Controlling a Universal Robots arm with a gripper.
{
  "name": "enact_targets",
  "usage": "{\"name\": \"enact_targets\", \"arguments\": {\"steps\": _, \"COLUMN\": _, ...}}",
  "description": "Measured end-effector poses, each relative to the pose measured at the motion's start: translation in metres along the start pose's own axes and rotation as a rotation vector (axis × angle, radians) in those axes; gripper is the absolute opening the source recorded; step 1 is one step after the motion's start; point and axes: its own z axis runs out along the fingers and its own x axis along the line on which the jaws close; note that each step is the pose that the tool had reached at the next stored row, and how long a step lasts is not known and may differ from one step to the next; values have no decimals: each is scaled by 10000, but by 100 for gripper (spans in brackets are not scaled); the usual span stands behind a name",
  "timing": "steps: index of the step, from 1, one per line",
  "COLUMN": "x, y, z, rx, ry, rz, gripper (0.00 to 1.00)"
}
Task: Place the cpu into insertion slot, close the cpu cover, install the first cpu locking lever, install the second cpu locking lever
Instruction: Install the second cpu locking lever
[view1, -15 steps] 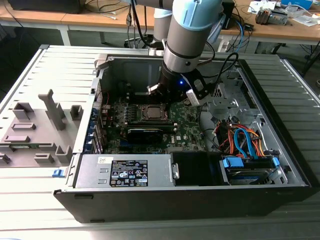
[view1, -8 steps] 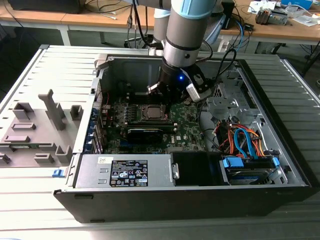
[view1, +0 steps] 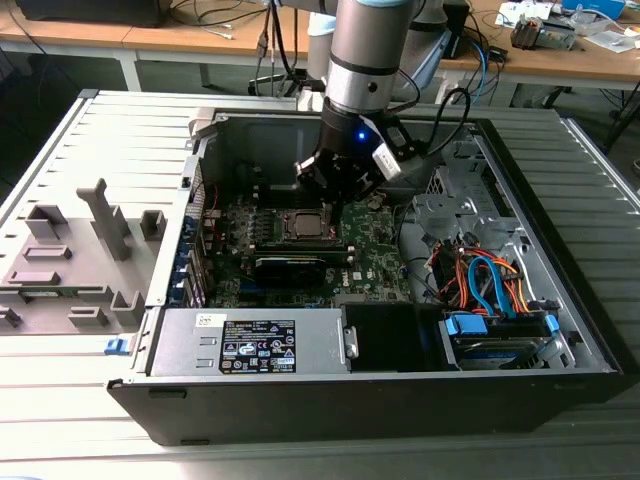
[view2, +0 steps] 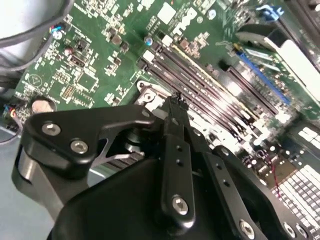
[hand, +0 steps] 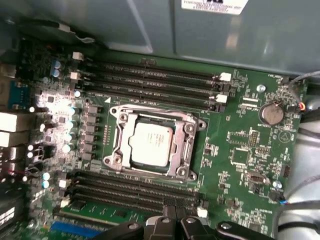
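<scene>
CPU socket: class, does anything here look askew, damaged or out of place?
Nothing stands out. The cpu sits flat and square within the window of the cover, with no damage visible. The gripper is near the socket, touching neither.

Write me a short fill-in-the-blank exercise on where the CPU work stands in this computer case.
1. The cpu already lies inside the insertion ____.
2. The cpu cover lies flat around the chip, so it is ____.
3. In the exterior view the gripper hovers over the green ____, just right of the socket.
4. In the first wrist view, long dark memory slots run along ____ opposite sides of the socket.

Missing words: slot; closed; motherboard; two
</scene>
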Motion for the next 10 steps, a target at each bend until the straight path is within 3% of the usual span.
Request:
{"name": "enact_targets", "arguments": {"steps": 1, "x": 3, "y": -3, "z": -39, "rx": 13, "ry": 2, "rz": 2, "gripper": 11}}
{"name": "enact_targets", "arguments": {"steps": 10, "x": 4, "y": -3, "z": -40, "rx": 20, "ry": 4, "rz": 3, "gripper": 11}}
